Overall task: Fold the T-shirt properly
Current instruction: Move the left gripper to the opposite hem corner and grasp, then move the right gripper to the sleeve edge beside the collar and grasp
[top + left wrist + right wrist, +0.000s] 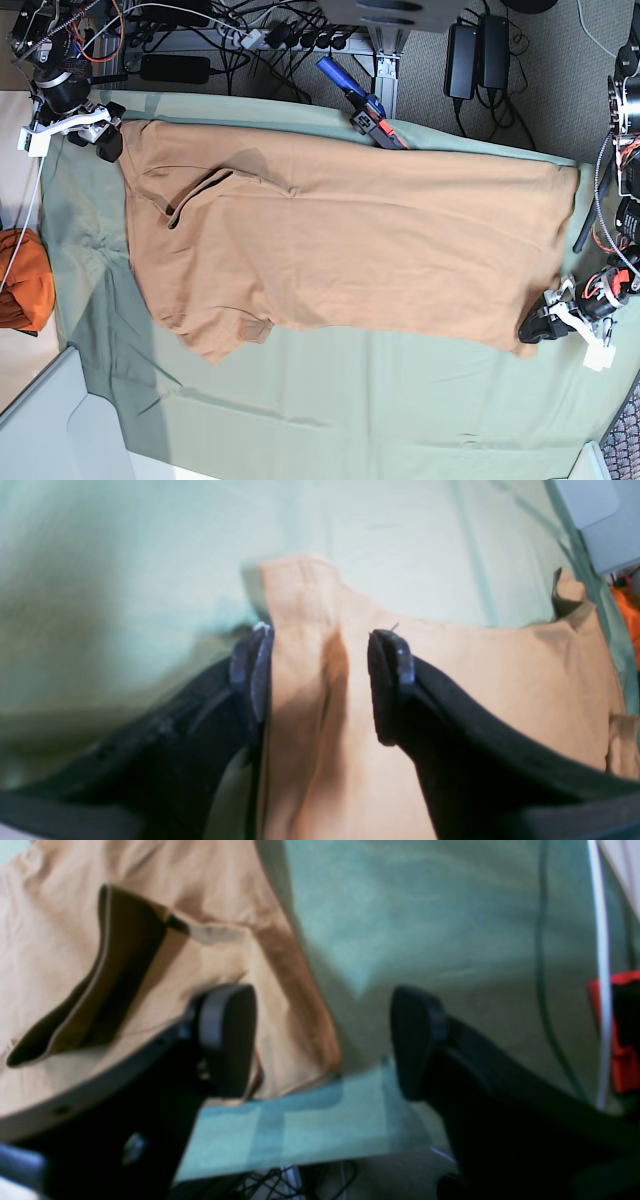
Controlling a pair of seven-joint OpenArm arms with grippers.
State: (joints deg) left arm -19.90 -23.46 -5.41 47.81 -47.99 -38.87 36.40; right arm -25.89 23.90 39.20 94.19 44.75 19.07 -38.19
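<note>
While the tan T-shirt [380, 250] lies spread on the green sheet [330, 400], the left gripper [530, 330] sits at the shirt's near corner on the base view's right. Its fingers stand apart on either side of a narrow folded edge of the shirt, not pressed together on it. The right gripper [113, 140], also with its fingers spread, is at the shirt's far corner on that view's left; the corner reaches in between the fingertips in the wrist view, and nothing is pinched. An open, dark-mouthed fold stands up on the shirt near that corner.

Around the shirt, the sheet covers the table. Beyond the shirt's far edge lies a blue and red tool [362, 105], with black metal framework and cables behind it. Left of the shirt in the base view is a bright orange bundle [25, 280], and toward the near left of the shirt, a pale box-like object [60, 430].

Beneath the left gripper, part of the shirt's corner is hidden in the base view. That gripper's arm is cut off by the frame, and both grippers' fingers are blurred in the wrist views.
</note>
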